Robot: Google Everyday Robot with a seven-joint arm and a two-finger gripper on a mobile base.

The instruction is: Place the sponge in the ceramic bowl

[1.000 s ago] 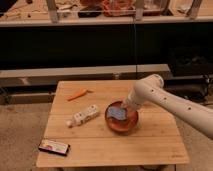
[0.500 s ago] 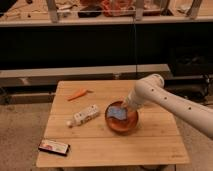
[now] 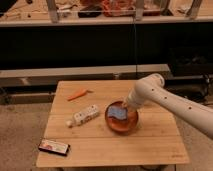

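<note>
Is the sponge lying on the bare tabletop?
No: the sponge is inside the ceramic bowl, at the tip of the gripper, which reaches in from the bowl's right side.

Wooden table (image 3: 155, 145) holds: orange carrot (image 3: 77, 94) at back left, white bottle (image 3: 84, 115) lying mid-left, dark flat packet (image 3: 54, 147) at front-left corner.

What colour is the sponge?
Light blue. The camera view shows the sponge in the ceramic bowl, the gripper just above it.
</note>
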